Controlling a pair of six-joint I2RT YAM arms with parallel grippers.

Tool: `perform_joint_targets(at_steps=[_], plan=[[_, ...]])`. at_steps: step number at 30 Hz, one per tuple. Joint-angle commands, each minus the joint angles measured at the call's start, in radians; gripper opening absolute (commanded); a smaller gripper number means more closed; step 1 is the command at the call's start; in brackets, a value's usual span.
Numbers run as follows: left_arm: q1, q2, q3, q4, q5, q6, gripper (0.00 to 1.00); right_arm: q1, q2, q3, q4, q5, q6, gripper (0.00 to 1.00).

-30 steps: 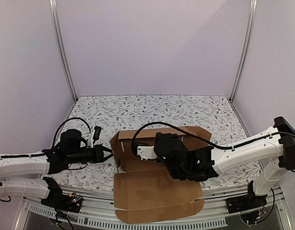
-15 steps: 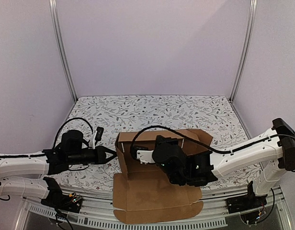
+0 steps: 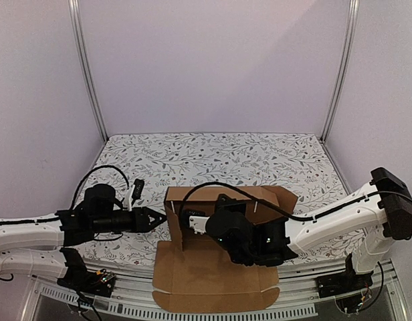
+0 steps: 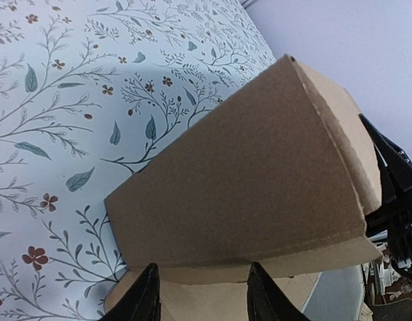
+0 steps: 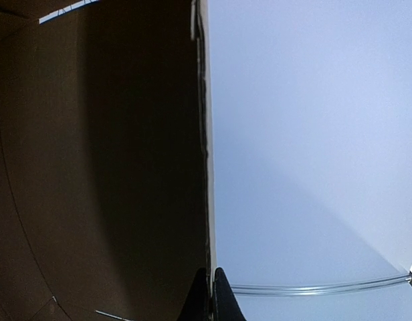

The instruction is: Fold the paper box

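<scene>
Floral-print table (image 3: 226,150) inside a booth of pale lilac walls (image 3: 213,67). At its near edge, midway between the two arms, paper box (image 3: 206,281) partly raised: wide front panel lying flat and jutting past the table's lip, back wall and left side wall standing upright, a flap at the right rear corner leaning outward. Left gripper (image 3: 155,219) level with the table, pointed at the outside of the left wall and just beside it, fingers (image 4: 150,297) parted and clamping nothing, brown cardboard filling only part of its wrist camera. Right arm (image 3: 340,214) stretched across into the box, black wrist high over the floor panel. Right gripper (image 5: 210,294) pinched tight, seemingly nipping the thin edge of an upright wall, though dim in the wrist view and hidden from above.
</scene>
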Motion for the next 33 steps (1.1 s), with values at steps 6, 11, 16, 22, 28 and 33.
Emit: perform_joint_targets(at_steps=[6,11,16,22,28,33], plan=[[-0.068,0.017,-0.003,0.012,-0.064,0.08,0.43,0.015,0.031,0.046,-0.052,-0.001,0.053,0.0],[-0.083,0.072,0.001,0.06,-0.129,0.136,0.43,0.017,0.034,0.057,-0.078,-0.002,0.072,0.0],[-0.102,0.169,0.046,0.08,-0.175,0.168,0.45,0.022,0.038,0.066,-0.106,0.001,0.094,0.0],[-0.166,0.235,0.085,0.111,-0.277,0.175,0.54,0.027,0.054,0.087,-0.167,0.011,0.143,0.0],[-0.265,0.24,0.091,0.11,-0.48,0.161,0.6,0.029,0.089,0.12,-0.237,0.031,0.213,0.0],[-0.323,0.269,0.105,0.109,-0.634,0.161,0.61,0.032,0.1,0.14,-0.277,0.024,0.256,0.0]])
